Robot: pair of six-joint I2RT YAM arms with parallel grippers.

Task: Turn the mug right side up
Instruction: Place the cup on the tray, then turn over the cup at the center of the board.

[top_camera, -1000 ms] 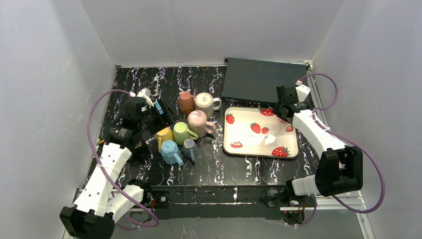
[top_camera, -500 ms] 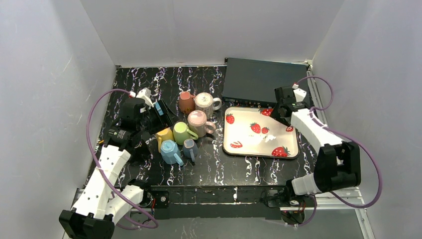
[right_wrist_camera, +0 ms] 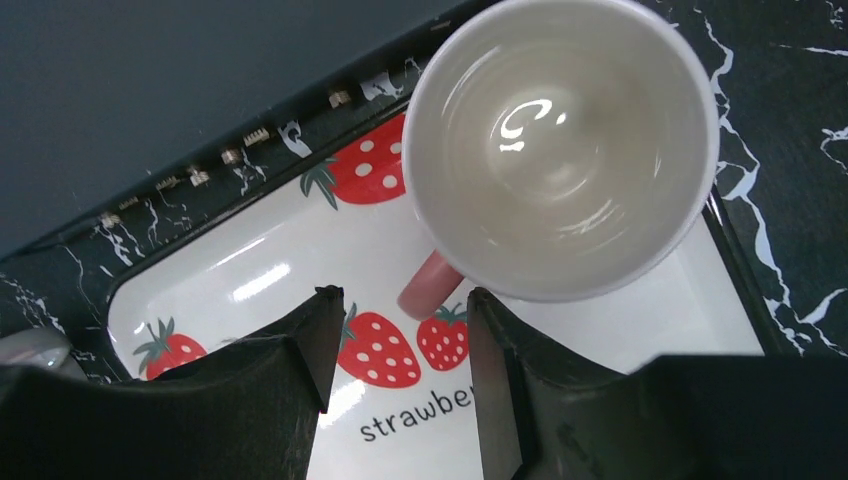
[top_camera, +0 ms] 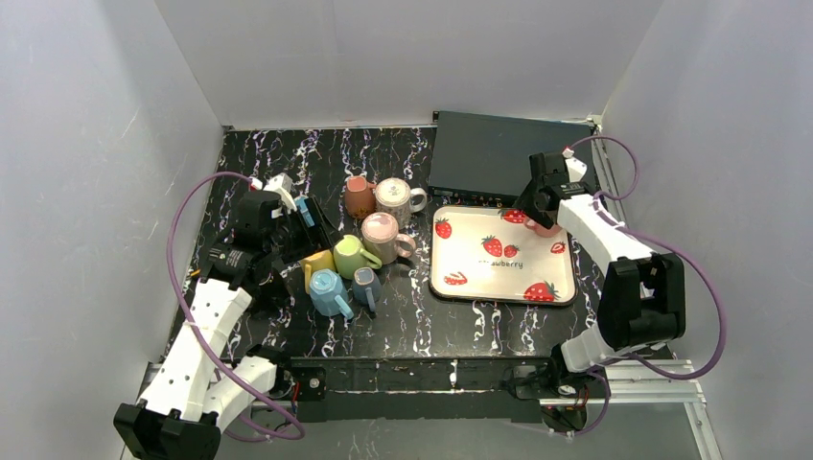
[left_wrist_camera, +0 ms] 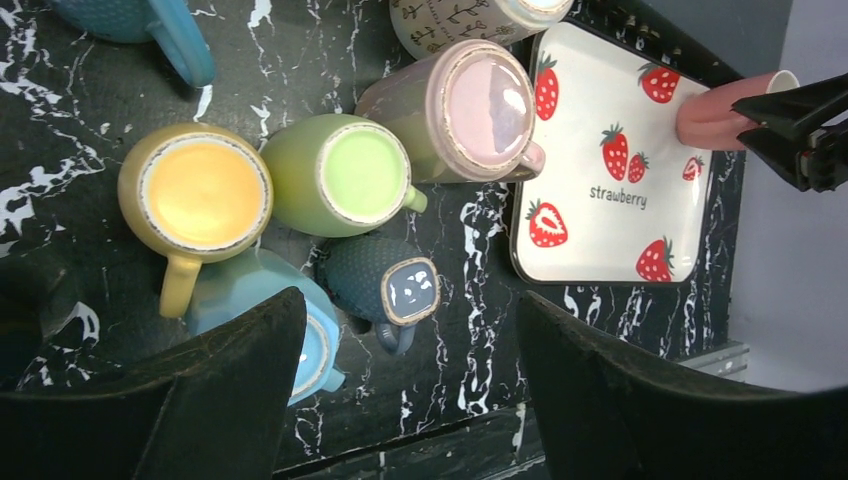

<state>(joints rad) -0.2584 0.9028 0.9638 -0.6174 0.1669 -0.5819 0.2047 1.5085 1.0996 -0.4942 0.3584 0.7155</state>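
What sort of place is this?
Probably a robot test booth, not a kitchen: plain white walls box in a black marbled table; white robot arms, left and right, are bolted at its near edge.

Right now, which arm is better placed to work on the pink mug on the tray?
Right: the right hand hangs open over the pink mug on the tray; the left hand hovers over the mug cluster.

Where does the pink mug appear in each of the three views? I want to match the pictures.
Top external: pink mug right of centre, at the strawberry tray's far right corner.
Left wrist: mug at the top right edge.
Right wrist: mug upper centre, opening toward the camera.
Shared landmark: the strawberry tray.
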